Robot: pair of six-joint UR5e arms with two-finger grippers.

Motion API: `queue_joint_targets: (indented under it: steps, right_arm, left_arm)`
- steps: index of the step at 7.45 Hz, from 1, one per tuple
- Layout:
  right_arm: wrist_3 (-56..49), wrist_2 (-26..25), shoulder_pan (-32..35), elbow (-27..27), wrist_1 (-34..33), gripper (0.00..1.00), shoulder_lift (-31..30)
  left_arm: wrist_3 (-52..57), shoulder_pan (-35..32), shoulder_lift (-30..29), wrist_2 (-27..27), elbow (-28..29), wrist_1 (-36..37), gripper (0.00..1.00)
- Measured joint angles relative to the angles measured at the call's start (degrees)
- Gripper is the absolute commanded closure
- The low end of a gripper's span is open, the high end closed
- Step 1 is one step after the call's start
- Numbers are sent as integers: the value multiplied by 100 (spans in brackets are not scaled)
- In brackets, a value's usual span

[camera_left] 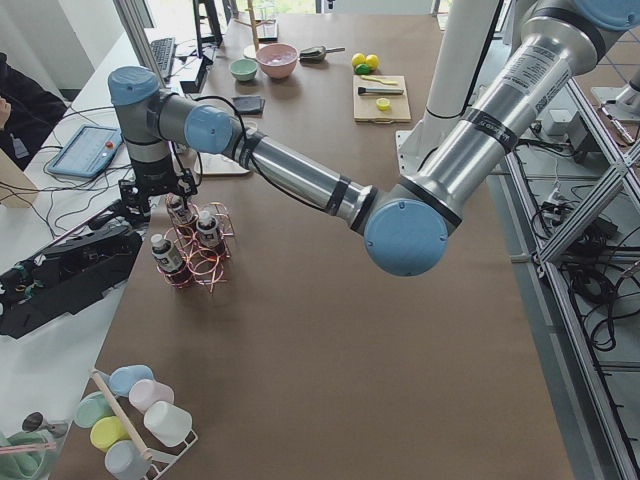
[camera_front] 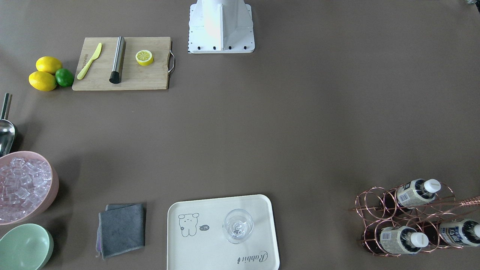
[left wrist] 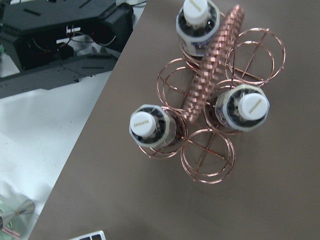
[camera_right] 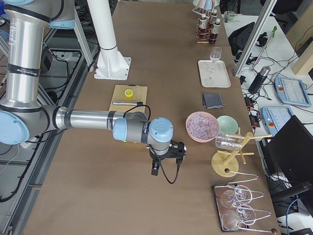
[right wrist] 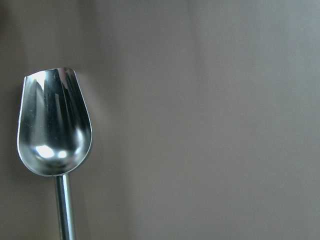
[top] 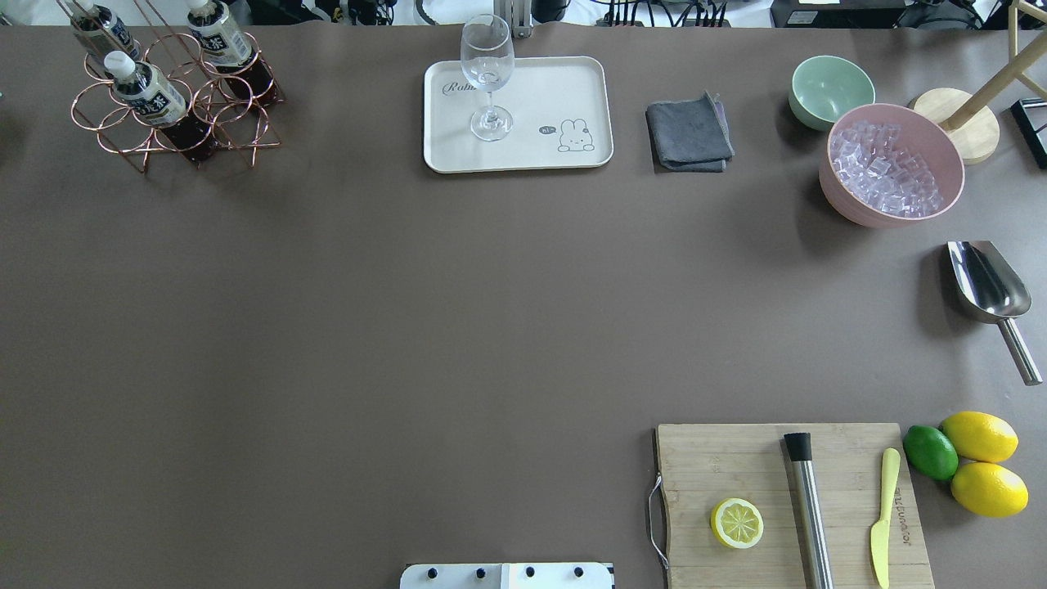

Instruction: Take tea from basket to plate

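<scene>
Three tea bottles (top: 147, 90) (top: 217, 33) (top: 102, 24) with white caps stand in the copper wire basket (top: 176, 123) at the far left corner. From straight above, the left wrist view shows the basket (left wrist: 207, 155) and three tea bottles (left wrist: 150, 125). My left gripper (camera_left: 157, 196) hangs just over the basket (camera_left: 200, 265); it is open. The cream plate (top: 556, 90) at the far middle carries a stemmed glass (top: 488, 74). My right gripper (camera_right: 165, 159) hovers over the table on the right side, open.
A grey cloth (top: 689, 135), green bowl (top: 830, 90) and pink bowl of ice (top: 891, 168) sit right of the plate. A steel scoop (top: 986, 286) lies below my right wrist. The cutting board (top: 736, 466) holds a lemon half, a steel rod and a knife.
</scene>
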Motion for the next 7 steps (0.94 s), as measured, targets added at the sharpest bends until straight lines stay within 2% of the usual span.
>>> queue_joint_targets:
  steps: [2,7]
  right_arm:
    - [0,2,-3,-7,8,0,-1]
    - [3,5,-5,-3,18,0,3]
  left_arm:
    - [361,89,-440,-26,254,105,2]
    - [524,692,-567,-22,291,156,2]
